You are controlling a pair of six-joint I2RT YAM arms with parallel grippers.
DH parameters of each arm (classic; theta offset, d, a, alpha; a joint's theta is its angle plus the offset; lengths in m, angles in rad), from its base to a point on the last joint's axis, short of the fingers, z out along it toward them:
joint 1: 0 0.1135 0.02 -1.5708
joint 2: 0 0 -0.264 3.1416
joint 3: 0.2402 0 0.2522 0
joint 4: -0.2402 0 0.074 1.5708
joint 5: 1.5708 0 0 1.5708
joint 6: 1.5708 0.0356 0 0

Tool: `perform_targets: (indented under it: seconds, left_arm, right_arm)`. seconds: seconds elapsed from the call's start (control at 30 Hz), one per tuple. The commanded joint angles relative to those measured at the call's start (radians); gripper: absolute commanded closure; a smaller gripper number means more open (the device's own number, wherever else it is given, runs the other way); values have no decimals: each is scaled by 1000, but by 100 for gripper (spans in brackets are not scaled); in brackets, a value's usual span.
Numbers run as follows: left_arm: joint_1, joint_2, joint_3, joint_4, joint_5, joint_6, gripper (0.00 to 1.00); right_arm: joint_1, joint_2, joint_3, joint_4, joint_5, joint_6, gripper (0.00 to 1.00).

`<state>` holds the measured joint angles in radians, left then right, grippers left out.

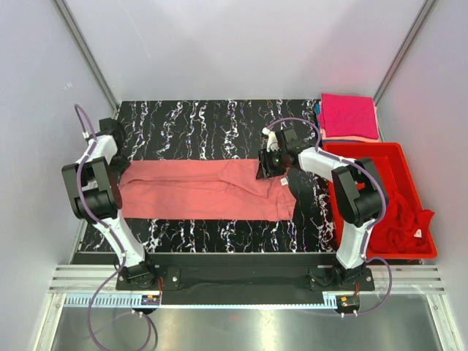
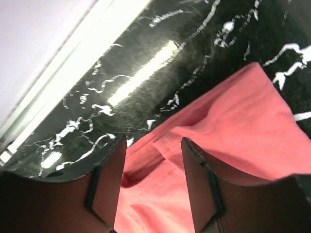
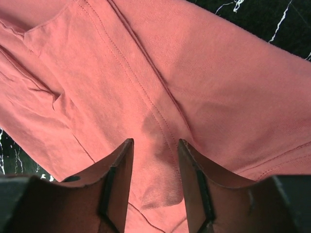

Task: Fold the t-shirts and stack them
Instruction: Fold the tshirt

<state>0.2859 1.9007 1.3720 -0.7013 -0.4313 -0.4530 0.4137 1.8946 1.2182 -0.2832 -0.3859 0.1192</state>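
Observation:
A salmon-pink t-shirt point(image 1: 208, 190) lies spread in a long strip across the middle of the table. My left gripper point(image 2: 154, 141) hangs open over its far left corner, where a hem and a small fold point(image 2: 146, 167) show between the fingers. Over the shirt's far right corner my right gripper point(image 1: 272, 162) is also open; in the right wrist view it point(image 3: 154, 141) stands just above flat cloth with a stitched seam point(image 3: 146, 92). A folded magenta-pink t-shirt point(image 1: 347, 115) rests on another pink one at the back right corner. A red t-shirt point(image 1: 398, 219) lies crumpled in the bin.
A rigid red plastic bin point(image 1: 409, 157) stands at the table's right edge beside the right arm. Black marbled table top point(image 1: 197, 124) shows behind and in front of the spread shirt. White walls close in on three sides.

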Motion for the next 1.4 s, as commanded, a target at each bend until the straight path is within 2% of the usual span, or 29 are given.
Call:
perform_targets:
  seconds: [0.0, 0.03, 0.07, 0.13, 0.2, 0.27, 0.4, 0.43, 0.47, 0.5, 0.57, 0.67, 0.7, 0.73, 0.8, 0.87, 1.1, 1.23, 1.27, 1.3, 1.37]
  left_arm:
    - [25, 1, 74, -24, -28, -27, 44]
    - [25, 1, 84, -26, -3, -26, 44]
    - [24, -3, 99, -26, 14, -21, 43]
    - [24, -12, 107, -27, 38, -24, 43]
    - [25, -34, 95, -18, 58, -24, 43]
    - [24, -51, 79, 0, 69, -21, 42]
    - [18, -87, 13, 37, 112, -18, 39]
    - [12, -110, -7, 49, 158, -13, 38]
    - [4, -124, -28, 80, 189, -9, 38]
    - [-17, -140, -74, 97, 248, -9, 38]
    - [-46, -189, -106, 134, 272, 10, 37]
    - [-115, -286, -166, 222, 380, 69, 32]
    - [-131, -311, -181, 264, 454, 91, 30]
    - [-163, -328, -194, 334, 606, 100, 29]
    - [-220, -327, -188, 388, 806, 86, 28]
    - [-281, -272, -131, 411, 891, 53, 28]
    - [-433, -163, -56, 486, 927, -12, 28]
    - [-533, -53, -11, 480, 878, 8, 28]
    - [-542, -37, -5, 482, 879, 7, 28]
    - [-557, -20, -1, 482, 878, 4, 29]
    - [-571, 17, 7, 490, 872, -1, 29]
  right_arm:
    - [14, 9, 40, 4, -11, -27, 53]
    - [17, 9, 43, 4, -11, -26, 56]
    - [17, 8, 46, 6, -13, -27, 65]
    - [23, 1, 47, 10, -11, -24, 75]
    - [30, -17, 46, 12, 1, -23, 92]
    - [40, -37, 35, 12, 4, -20, 100]
    - [59, -77, 9, 16, 51, -13, 100]
    - [60, -71, 24, 6, 67, -4, 91]
    - [60, -49, 36, 1, 74, -4, 78]
    - [59, -37, 50, -7, 93, -6, 58]
    - [57, 3, 113, -66, 181, 22, 55]
    - [59, 12, 156, -157, 260, 92, 54]
    - [57, 6, 156, -178, 280, 114, 53]
    - [59, -2, 155, -216, 301, 163, 53]
    - [59, -23, 142, -238, 294, 198, 52]
    - [57, -46, 110, -215, 245, 262, 52]
    - [59, -19, 92, -248, 311, 327, 53]
    - [59, -23, 78, -229, 314, 329, 57]
    - [59, -26, 78, -226, 309, 326, 59]
    - [59, -26, 75, -221, 303, 320, 68]
    - [60, -34, 70, -211, 285, 310, 78]
